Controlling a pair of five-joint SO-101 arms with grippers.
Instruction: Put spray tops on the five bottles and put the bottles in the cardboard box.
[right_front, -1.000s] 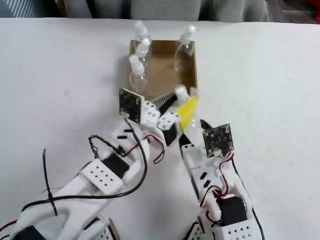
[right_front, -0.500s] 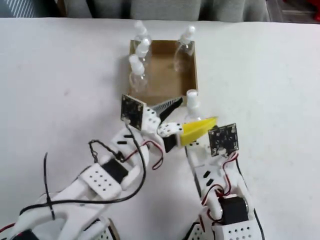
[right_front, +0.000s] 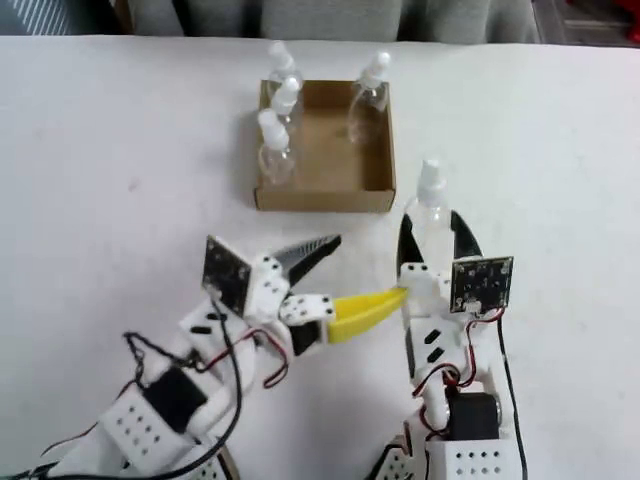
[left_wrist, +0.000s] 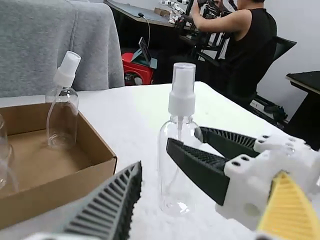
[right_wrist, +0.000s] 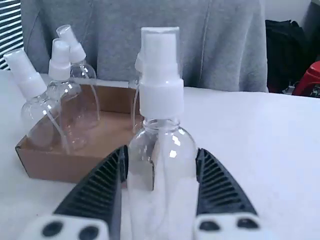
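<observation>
A clear bottle (right_front: 431, 203) with a white spray top stands upright on the table, just off the front right corner of the cardboard box (right_front: 320, 199). My right gripper (right_front: 432, 222) is shut on the bottle (right_wrist: 160, 150), one black finger (right_wrist: 102, 192) against each side. My left gripper (right_front: 368, 267) hangs open to the left of it, dark finger (left_wrist: 112, 207) and yellow finger (left_wrist: 287, 210) wide apart, touching nothing. The bottle (left_wrist: 178, 165) stands beyond them. Inside the box (right_wrist: 60, 162), three capped bottles (right_front: 275, 150) stand along the left wall and one (right_front: 367, 95) at the right.
White table stretches wide on both sides of the box and the arms. A grey cloth-covered surface (right_wrist: 200, 45) rises behind the table's far edge. Red and black wires (right_front: 240, 350) loop along the left arm.
The right gripper has carried the bottle right, from the box's front wall out onto the table. The left gripper has pulled back toward the front left and stands open.
</observation>
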